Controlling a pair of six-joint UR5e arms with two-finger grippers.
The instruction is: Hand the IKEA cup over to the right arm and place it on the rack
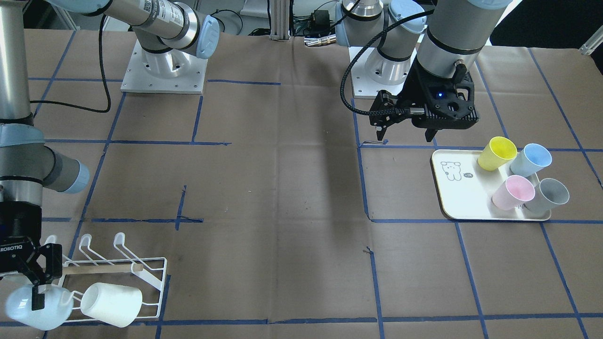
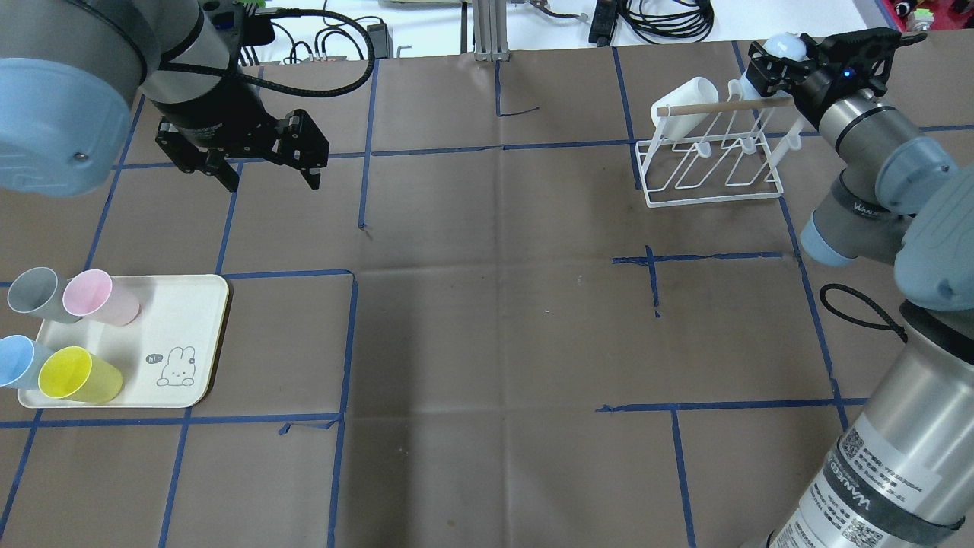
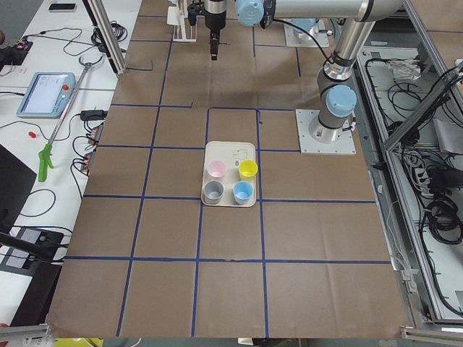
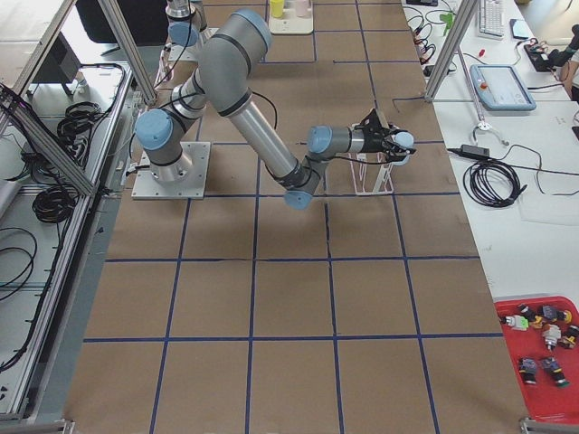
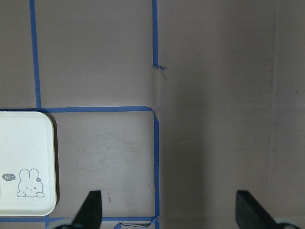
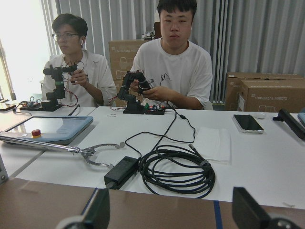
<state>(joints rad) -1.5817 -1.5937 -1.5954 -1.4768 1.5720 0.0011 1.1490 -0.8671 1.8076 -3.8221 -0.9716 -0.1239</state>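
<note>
A pale blue IKEA cup (image 1: 33,310) sits at the near end of the white wire rack (image 1: 153,278), right at the fingertips of my right gripper (image 1: 40,282). In the right wrist view that gripper (image 6: 171,210) has its fingers wide apart with nothing between them, so it is open. Whether the cup hangs on a prong I cannot tell. A white cup (image 1: 111,304) sits tilted on the rack (image 2: 708,194) beside it. My left gripper (image 2: 270,179) hovers open and empty above the table, just beyond the cream tray (image 2: 190,320).
The tray (image 1: 452,197) holds a yellow cup (image 1: 497,153), a blue cup (image 1: 531,159), a pink cup (image 1: 513,192) and a grey cup (image 1: 551,195). Beyond the table's far edge are a white bench with cables (image 6: 176,169) and two seated people.
</note>
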